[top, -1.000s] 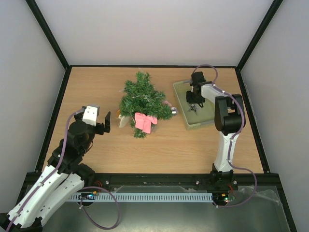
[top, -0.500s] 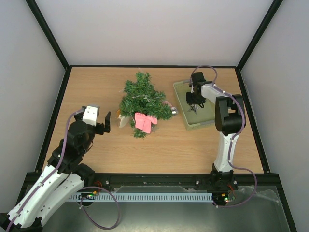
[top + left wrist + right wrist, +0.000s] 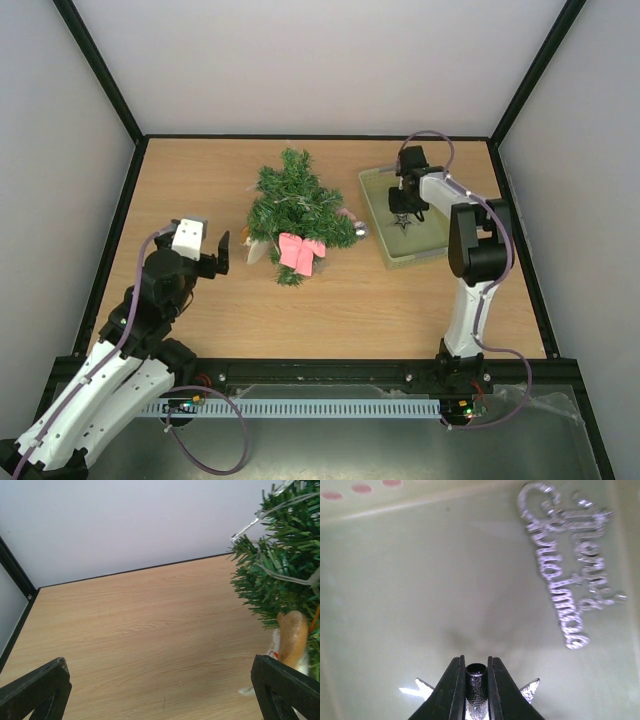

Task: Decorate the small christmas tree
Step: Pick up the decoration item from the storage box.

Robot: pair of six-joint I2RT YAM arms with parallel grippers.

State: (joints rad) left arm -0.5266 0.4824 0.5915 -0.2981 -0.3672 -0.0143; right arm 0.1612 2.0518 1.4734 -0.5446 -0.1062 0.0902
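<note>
The small christmas tree (image 3: 297, 208) stands upright on the table, with a pink bow (image 3: 300, 252) and a small silver ball (image 3: 361, 230) on it. Its green branches show at the right of the left wrist view (image 3: 282, 565). My right gripper (image 3: 476, 667) is shut on the tube of a silver glitter star (image 3: 476, 695), held just above the floor of the pale green basket (image 3: 378, 196). The star (image 3: 402, 221) hangs under the gripper. A silver "Merry Christmas" sign (image 3: 567, 560) lies in the basket. My left gripper (image 3: 218, 252) is open and empty, left of the tree.
A tan and white ornament (image 3: 292, 640) hangs at the tree's near side, close to my left gripper's right finger (image 3: 285, 685). Black frame posts and white walls bound the table (image 3: 200, 190). The basket has pink holes in its wall (image 3: 362, 488).
My right gripper has shifted slightly to the right within the basket with the star. The left arm has not moved.
</note>
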